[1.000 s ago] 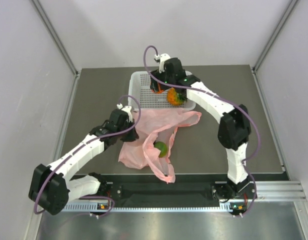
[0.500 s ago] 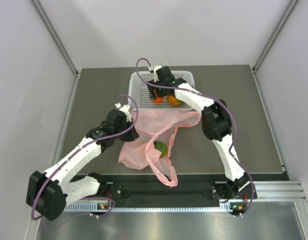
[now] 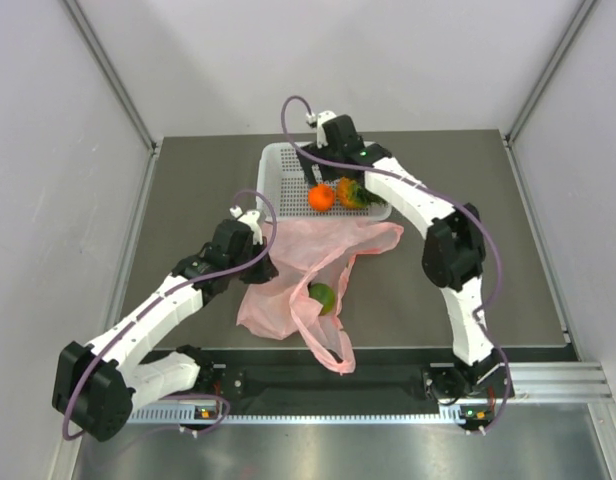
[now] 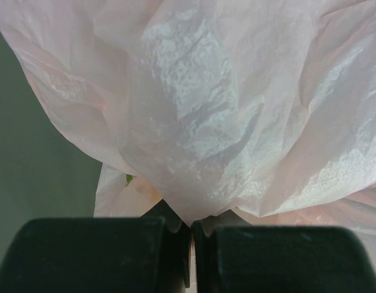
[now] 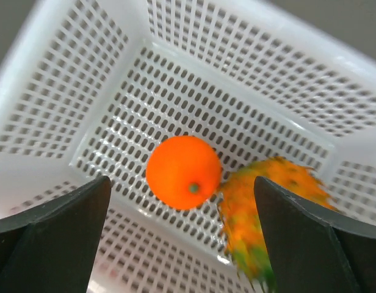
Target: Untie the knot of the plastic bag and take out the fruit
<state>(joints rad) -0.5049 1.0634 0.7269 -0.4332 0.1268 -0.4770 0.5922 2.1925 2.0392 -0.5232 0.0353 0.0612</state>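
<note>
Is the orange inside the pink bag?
No, the orange sits in the white basket, right beside the mini pineapple.

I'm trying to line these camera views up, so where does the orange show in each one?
Top external: the orange lies in the white basket, just above the picture's centre.
Left wrist: not in it; only the plastic bag fills the view.
Right wrist: the orange sits mid-frame on the basket's floor.
Shared landmark: the pineapple beside it, on its right.

Pineapple [image 5: 267, 201] blurred, crown cut at bottom edge; plastic bag [image 4: 224, 110] hides green fruit [image 4: 128, 179] (just a sliver).
</note>
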